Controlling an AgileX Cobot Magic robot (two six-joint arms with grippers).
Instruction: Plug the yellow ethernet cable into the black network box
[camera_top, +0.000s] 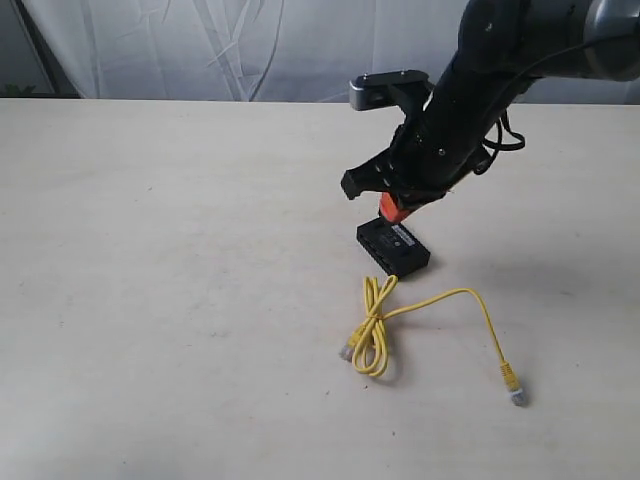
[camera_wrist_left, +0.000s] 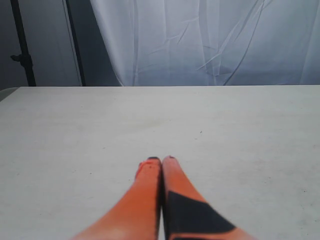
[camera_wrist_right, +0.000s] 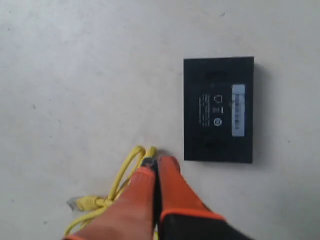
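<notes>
The right tool (camera_top: 393, 210) hangs with its orange fingers pressed together and holding nothing, poised just above the far end of the black network box (camera_top: 393, 247), which lies flat on the counter (camera_top: 150, 250) right of centre, its long axis running from far-left to near-right. Just on the near side of the box lies the yellow ethernet cable (camera_top: 375, 335): a knotted bundle of loops with one plug (camera_top: 346, 352) at its near-left, and a free tail arcing right to the other plug (camera_top: 514, 386) (near-right, well apart from the box). The right wrist view shows the loops beside the fingertips. The left tool (camera_wrist_left: 161, 161), likewise pinched shut and empty, faces bare counter, so the right arm is judged the nearer one for picking up a plug
</notes>
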